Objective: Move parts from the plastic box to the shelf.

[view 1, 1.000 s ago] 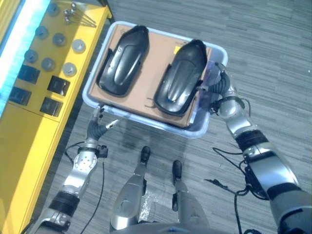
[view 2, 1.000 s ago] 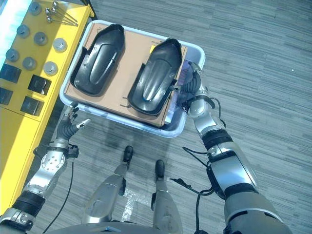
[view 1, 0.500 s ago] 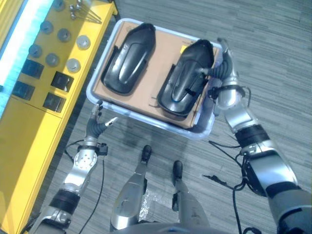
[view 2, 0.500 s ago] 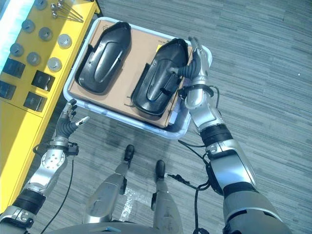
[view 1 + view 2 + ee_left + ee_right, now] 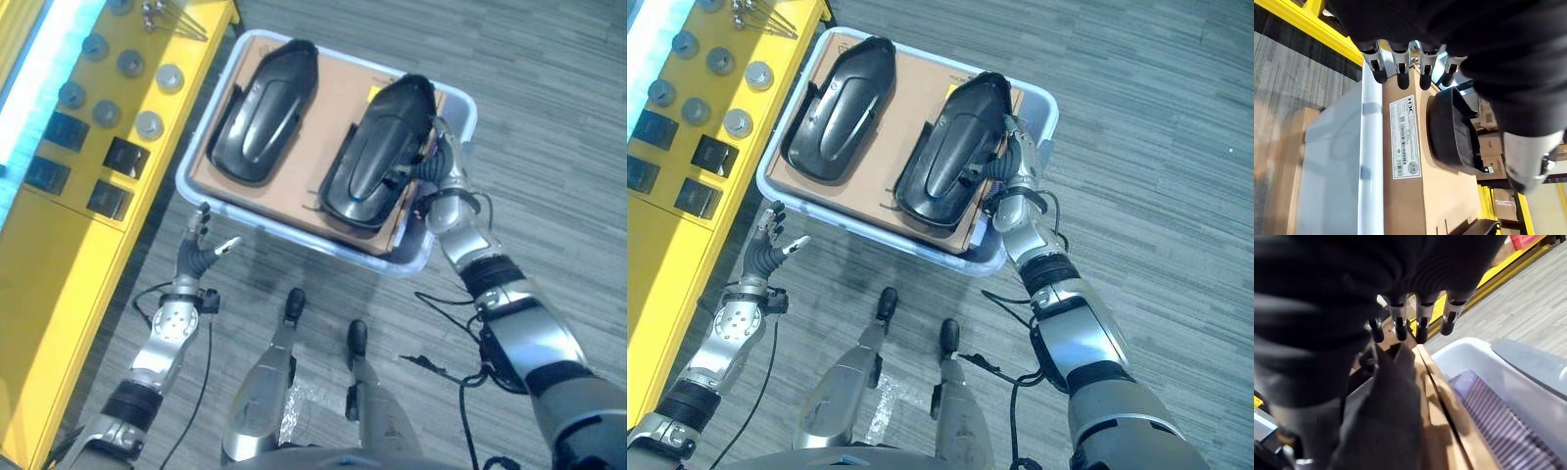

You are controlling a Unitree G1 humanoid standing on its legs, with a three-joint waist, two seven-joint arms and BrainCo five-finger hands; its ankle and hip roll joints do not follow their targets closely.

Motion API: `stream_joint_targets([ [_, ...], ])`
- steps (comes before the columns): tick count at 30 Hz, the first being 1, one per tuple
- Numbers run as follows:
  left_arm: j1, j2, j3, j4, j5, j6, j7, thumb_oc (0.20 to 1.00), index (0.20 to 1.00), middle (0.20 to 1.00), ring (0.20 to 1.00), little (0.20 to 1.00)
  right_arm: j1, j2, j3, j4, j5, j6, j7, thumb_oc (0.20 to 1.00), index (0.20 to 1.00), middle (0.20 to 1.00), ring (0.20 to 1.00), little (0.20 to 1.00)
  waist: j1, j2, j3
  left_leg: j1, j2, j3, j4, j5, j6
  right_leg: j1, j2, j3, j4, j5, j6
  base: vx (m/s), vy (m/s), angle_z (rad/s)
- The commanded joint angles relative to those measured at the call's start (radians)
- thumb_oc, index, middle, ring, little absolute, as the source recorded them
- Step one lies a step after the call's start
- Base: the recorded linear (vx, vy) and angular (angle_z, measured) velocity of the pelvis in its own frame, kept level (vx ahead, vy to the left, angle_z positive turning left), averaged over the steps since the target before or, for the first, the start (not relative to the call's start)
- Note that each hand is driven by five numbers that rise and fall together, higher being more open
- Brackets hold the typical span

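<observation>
Two black parts [image 5: 255,113], right robot hand [image 5: 428,166] half-hidden

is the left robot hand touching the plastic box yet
Apart. In the right eye view the left robot hand hangs open over bare floor below the plastic box, with its fingertips close by the box's rim.

I'm seeing my right hand [image 5: 1415,308] with its fingers [image 5: 1421,325] extended at the edge of a black part [image 5: 1386,421] that is lying on the cardboard sheet [image 5: 1442,416]. The pale plastic box's rim [image 5: 1488,357] is curving beside it, with ribbed lilac material [image 5: 1498,421] showing inside.
</observation>
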Motion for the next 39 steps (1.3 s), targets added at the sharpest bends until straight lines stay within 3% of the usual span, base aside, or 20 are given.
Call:
stream_joint_targets([
  [1,-0.033,-0.008,0.007,0.003,-0.004,-0.051,0.015,1.000,1.000,1.000,1.000,1.000,-0.059,-0.006,0.065,0.065,-0.009,-0.007,0.045,1.000,1.000,1.000,1.000,1.000,0.008,-0.001,-0.014,0.088,0.041,0.094,0.044,-0.194,-0.053,-0.080,-0.078,-0.037,0.100,-0.065,0.109,0.00,0.000,0.00],
  [2,-0.030,-0.007,0.006,0.002,-0.005,-0.052,0.014,1.000,1.000,1.000,1.000,1.000,-0.063,0.008,0.068,0.109,0.000,-0.006,0.050,0.627,0.627,0.627,0.627,0.627,0.009,-0.001,-0.014,0.089,0.041,0.094,0.045,-0.194,-0.053,-0.078,-0.078,-0.038,0.100,-0.066,0.109,0.00,0.000,0.00],
  [3,-0.033,-0.007,0.004,0.002,-0.009,-0.050,0.013,1.000,1.000,1.000,1.000,1.000,-0.065,0.023,0.070,0.153,0.014,-0.006,0.057,0.316,0.316,0.316,0.316,0.316,0.010,-0.002,-0.014,0.089,0.041,0.094,0.046,-0.194,-0.053,-0.077,-0.078,-0.036,0.100,-0.066,0.110,0.00,0.000,0.00],
  [4,-0.034,-0.006,0.001,0.004,-0.011,-0.050,0.011,1.000,1.000,1.000,1.000,1.000,-0.069,0.037,0.070,0.196,0.032,-0.010,0.063,0.200,0.200,0.200,0.200,0.200,0.010,-0.003,-0.014,0.090,0.041,0.095,0.048,-0.194,-0.054,-0.075,-0.078,-0.036,0.101,-0.066,0.110,0.00,0.000,0.00],
  [8,-0.044,-0.001,-0.014,0.006,-0.015,-0.048,0.002,1.000,1.000,1.000,1.000,1.000,-0.072,0.060,0.054,0.317,0.120,-0.021,0.097,0.200,0.200,0.200,0.200,0.200,0.012,-0.003,-0.018,0.096,0.040,0.093,0.050,-0.194,-0.054,-0.067,-0.078,-0.035,0.102,-0.070,0.113,0.00,0.000,-0.01],
  [10,-0.051,0.010,-0.024,0.001,-0.029,-0.042,-0.019,1.000,1.000,1.000,1.000,1.000,-0.063,0.030,0.028,0.401,0.166,-0.027,0.111,0.200,0.200,0.200,0.200,0.200,0.016,-0.002,-0.025,0.104,0.041,0.089,0.056,-0.194,-0.055,-0.056,-0.080,-0.036,0.105,-0.077,0.115,0.00,0.000,0.02],
  [15,-0.041,0.010,-0.012,-0.013,-0.029,-0.035,-0.032,1.000,1.000,1.000,1.000,1.000,-0.008,-0.007,-0.019,0.378,0.202,-0.042,0.102,0.200,0.200,0.200,0.200,0.200,0.012,-0.003,-0.025,0.115,0.043,0.089,0.057,-0.197,-0.054,-0.044,-0.080,-0.036,0.106,-0.081,0.116,-0.02,0.004,0.03],
  [17,-0.025,0.008,0.011,-0.014,-0.021,-0.032,-0.033,1.000,1.000,1.000,1.000,1.000,0.071,-0.024,-0.049,0.302,0.204,-0.058,0.090,0.200,0.200,0.200,0.200,0.200,0.006,-0.008,-0.027,0.120,0.044,0.092,0.058,-0.200,-0.053,-0.040,-0.079,-0.036,0.106,-0.082,0.117,-0.02,-0.011,0.01],
  [19,0.023,0.007,0.084,-0.029,0.005,-0.028,-0.029,1.000,1.000,1.000,1.000,1.000,0.281,-0.063,-0.135,0.010,0.179,-0.088,0.079,0.200,0.200,0.200,0.200,0.200,-0.015,-0.034,-0.044,0.140,0.050,0.100,0.060,-0.219,-0.046,-0.022,-0.080,-0.033,0.107,-0.090,0.115,-0.03,-0.051,0.01],
  [20,0.023,0.007,0.084,-0.029,0.005,-0.028,-0.029,1.000,1.000,1.000,1.000,1.000,0.281,-0.063,-0.135,0.010,0.179,-0.088,0.079,0.200,0.200,0.200,0.200,0.200,-0.015,-0.034,-0.044,0.140,0.050,0.100,0.060,-0.219,-0.046,-0.022,-0.080,-0.033,0.107,-0.090,0.115,0.00,-0.046,0.00],
  [22,0.072,0.024,0.160,-0.074,0.012,-0.027,-0.039,1.000,1.000,1.000,1.000,1.000,0.463,-0.094,-0.217,-0.186,0.100,-0.094,0.093,0.200,0.200,0.200,0.200,0.200,-0.030,-0.059,-0.078,0.174,0.057,0.108,0.065,-0.243,-0.040,0.012,-0.084,-0.038,0.109,-0.101,0.113,0.06,-0.069,-0.05],
  [27,0.114,0.036,0.258,-0.160,-0.038,-0.023,-0.067,1.000,1.000,1.000,1.000,1.000,0.624,-0.112,-0.339,-0.393,-0.012,-0.130,0.088,0.200,0.200,0.200,0.200,0.200,-0.060,-0.103,-0.147,0.259,0.061,0.138,0.076,-0.278,-0.029,0.077,-0.090,-0.027,0.118,-0.121,0.117,0.05,-0.037,-0.12],
  [32,0.112,0.058,0.265,-0.229,-0.015,-0.004,-0.104,1.000,1.000,1.000,1.000,1.000,0.697,-0.132,-0.424,-0.567,-0.116,-0.148,0.074,0.200,0.200,0.200,0.200,0.200,-0.086,-0.119,-0.201,0.352,0.071,0.176,0.074,-0.301,-0.028,0.138,-0.091,-0.012,0.132,-0.141,0.122,0.05,0.007,-0.17],
  [39,0.060,0.036,0.151,-0.251,-0.067,0.024,-0.181,1.000,1.000,1.000,1.000,1.000,0.717,-0.202,-0.466,-0.772,-0.322,-0.158,0.028,0.200,0.200,0.200,0.200,0.200,-0.127,-0.137,-0.274,0.462,0.091,0.221,0.065,-0.305,-0.035,0.216,-0.088,0.005,0.151,-0.154,0.118,0.02,-0.010,-0.09],
])
